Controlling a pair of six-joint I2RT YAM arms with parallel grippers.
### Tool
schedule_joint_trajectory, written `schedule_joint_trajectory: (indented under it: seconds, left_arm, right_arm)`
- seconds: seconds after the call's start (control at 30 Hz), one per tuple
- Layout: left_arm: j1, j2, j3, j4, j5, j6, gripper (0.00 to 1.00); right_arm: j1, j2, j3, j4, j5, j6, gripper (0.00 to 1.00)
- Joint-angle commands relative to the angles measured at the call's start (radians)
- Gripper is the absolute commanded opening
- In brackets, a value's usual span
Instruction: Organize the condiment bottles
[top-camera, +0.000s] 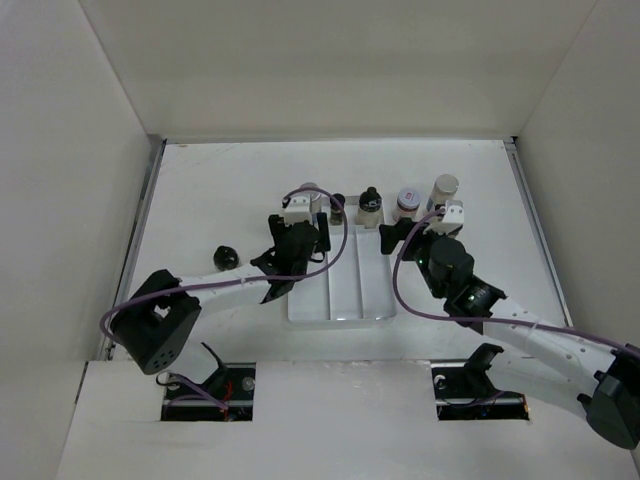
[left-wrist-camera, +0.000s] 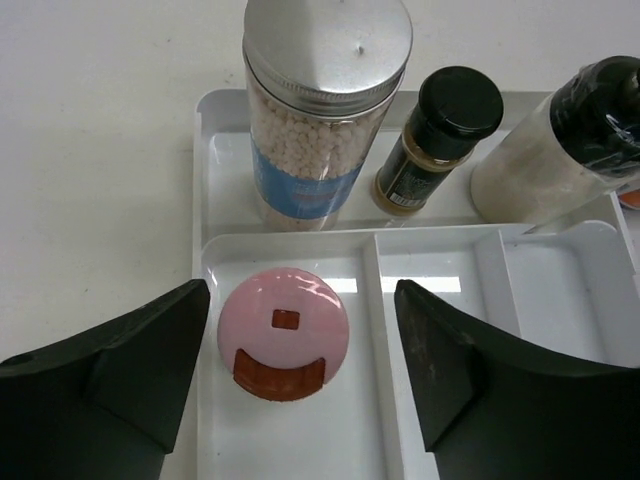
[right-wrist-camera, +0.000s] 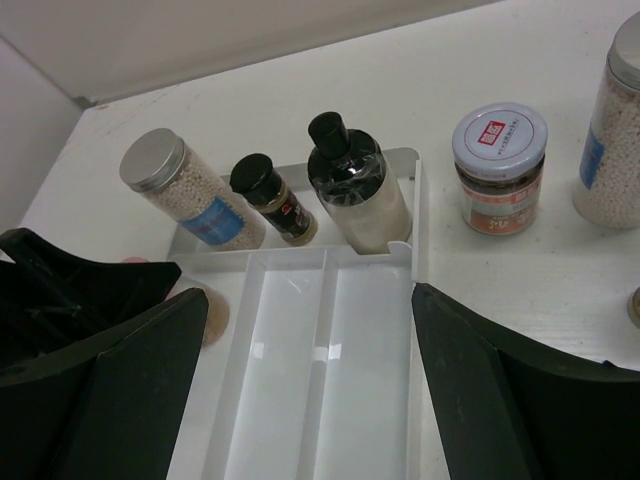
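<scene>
A white divided tray (top-camera: 345, 300) lies mid-table. In its far strip stand a grey-capped blue-labelled jar (left-wrist-camera: 322, 120), a small dark-capped shaker (left-wrist-camera: 440, 140) and a black-topped white bottle (left-wrist-camera: 570, 150). A pink-lidded jar (left-wrist-camera: 284, 332) stands in the tray's left compartment, between the spread fingers of my left gripper (left-wrist-camera: 300, 305), which is open and not touching it. My right gripper (right-wrist-camera: 310, 300) is open and empty above the tray's long compartments (right-wrist-camera: 330, 350). A red-labelled jar (right-wrist-camera: 497, 168) and a tall grey-capped jar (right-wrist-camera: 612, 140) stand on the table right of the tray.
A small dark object (top-camera: 225, 257) lies on the table left of the tray. White walls enclose the table on the left, back and right. Both arms (top-camera: 470, 290) reach in from the tray's sides.
</scene>
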Motion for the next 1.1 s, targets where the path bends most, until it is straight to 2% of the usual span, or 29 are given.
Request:
schedule_joint_trajectory:
  seconds: [0.0, 0.1, 0.2, 0.37, 0.47, 0.6, 0.77, 0.97, 1.07]
  left_arm:
    - [-0.014, -0.093, 0.017, 0.059, -0.019, 0.004, 0.79]
    - [-0.025, -0.245, -0.03, 0.039, -0.046, 0.008, 0.82]
    - [-0.029, -0.421, -0.092, -0.048, -0.118, 0.01, 0.83]
    - [0.046, -0.675, -0.144, -0.362, -0.207, -0.045, 0.88]
    - [0.099, -0.764, -0.161, -0.513, -0.239, -0.09, 0.9]
    - [0.21, -0.761, -0.198, -0.559, -0.212, -0.143, 0.91]
    - [0.355, -0.664, -0.218, -0.489, -0.069, -0.177, 0.91]
    - [0.426, -0.559, -0.241, -0.374, -0.045, -0.18, 0.87]
    - [0.442, -0.488, -0.248, -0.317, -0.017, -0.182, 0.79]
  right_arm:
    - [-0.008, -0.024, -0.001, 0.053, -0.005, 0.014, 0.9]
    - [-0.011, -0.034, -0.004, 0.051, -0.005, 0.014, 0.91]
    - [-0.013, -0.04, -0.005, 0.049, -0.005, 0.014, 0.93]
    - [-0.01, -0.017, -0.002, 0.056, -0.006, 0.015, 0.94]
    - [-0.01, -0.008, 0.004, 0.056, -0.006, 0.015, 0.96]
    - [-0.008, -0.017, 0.002, 0.056, -0.006, 0.015, 0.99]
    - [-0.013, -0.003, -0.001, 0.057, -0.023, 0.017, 1.0]
    - [-0.014, -0.001, 0.001, 0.057, -0.023, 0.017, 1.0]
    - [-0.017, -0.003, -0.001, 0.057, -0.023, 0.017, 1.0]
